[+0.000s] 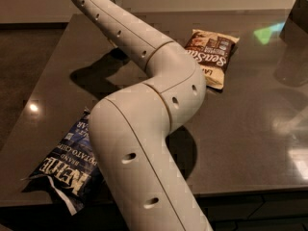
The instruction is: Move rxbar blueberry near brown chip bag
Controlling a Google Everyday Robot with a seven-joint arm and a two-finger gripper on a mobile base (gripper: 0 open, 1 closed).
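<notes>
The robot's arm [144,129] stretched over the dark surface [250,129] toward its far left part. The claw was hidden behind the forearm there, so I could not tell if it was open or closed. The rxbar blueberry I could not see either; probably the arm covered it. The brown chip bag [211,57] lay to the right, and a blue Kettle bag [67,167] at the near edge. I judged it the reaching or grasping step; next, the bar should travel right, beside the brown bag.

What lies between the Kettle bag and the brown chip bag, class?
The robot's arm lies between Kettle bag and brown chip bag, camera view; its claw is out of sight near the top edge.
</notes>
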